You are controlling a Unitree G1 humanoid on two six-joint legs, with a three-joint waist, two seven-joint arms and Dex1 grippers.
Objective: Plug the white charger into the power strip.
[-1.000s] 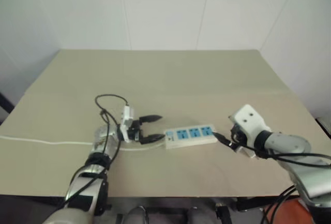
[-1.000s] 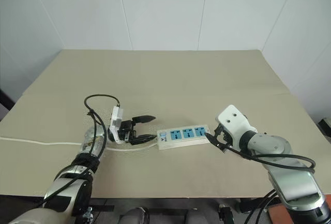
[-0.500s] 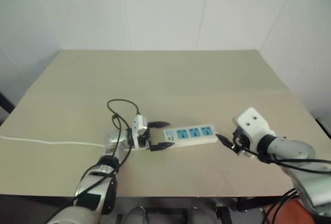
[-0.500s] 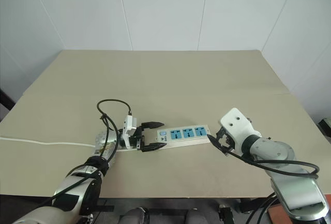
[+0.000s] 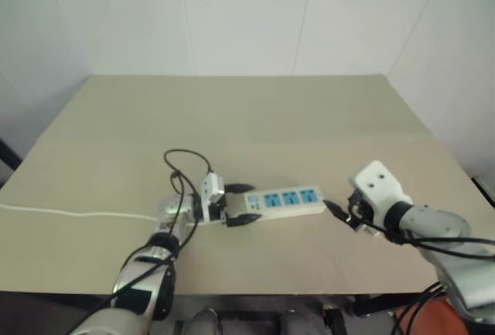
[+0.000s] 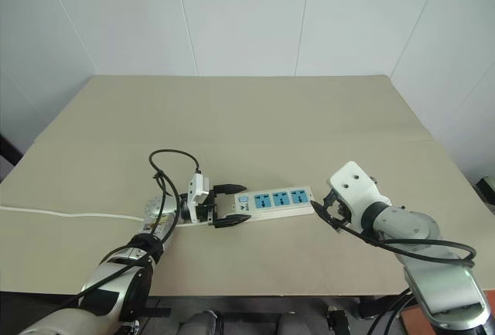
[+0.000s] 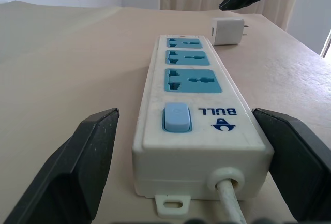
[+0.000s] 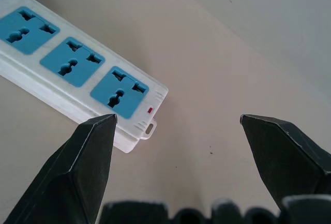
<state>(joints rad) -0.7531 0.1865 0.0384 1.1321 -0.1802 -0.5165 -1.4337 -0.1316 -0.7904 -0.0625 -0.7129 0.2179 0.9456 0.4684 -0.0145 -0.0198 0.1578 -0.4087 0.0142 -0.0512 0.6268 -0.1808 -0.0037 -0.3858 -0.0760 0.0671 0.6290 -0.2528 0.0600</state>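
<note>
White plastic marks both task things. The white charger (image 7: 227,31) lies on the beige surface (image 5: 255,118) just beyond the far end of the power strip (image 5: 285,201), its two prongs pointing sideways; this I see in the left wrist view, where it is small, so its exact lie is a little uncertain. The power strip rests flat, three blue sockets up, with the switch end and the thin cord (image 5: 77,213) toward the left.

The left gripper (image 5: 238,203) has its jaws spread wide, one on each side of the switch end, not pinching anything. The right gripper (image 5: 334,209) is also spread, empty, near the right end of the strip.

I judge the step in hand is to steady the strip. The left jaws should close evenly on the strip's two long sides, clear of the cord and the switch, so the strip does not turn.

The head views show both arms and the cord's run leftward. The right wrist view shows the nearest socket (image 8: 119,92) and a small red mark.
</note>
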